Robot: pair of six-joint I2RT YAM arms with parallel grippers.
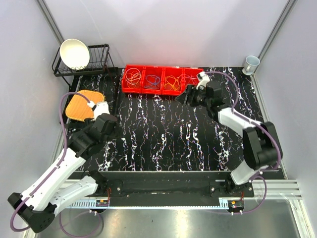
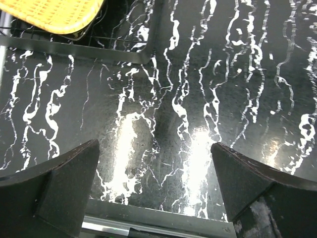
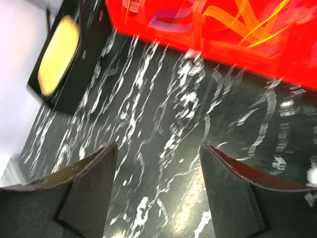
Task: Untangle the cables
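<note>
From above, the cables (image 1: 159, 79) are seen coiled in compartments of the red tray (image 1: 148, 91), just beyond the right fingers (image 1: 182, 97), by far the nearer pair. Between the left fingers (image 2: 69, 178), spread wide, only bare tabletop (image 2: 163, 99) is shown. In the blurred right wrist view the fingers are held apart; orange and bluish loops appear ahead, upper right.
</note>
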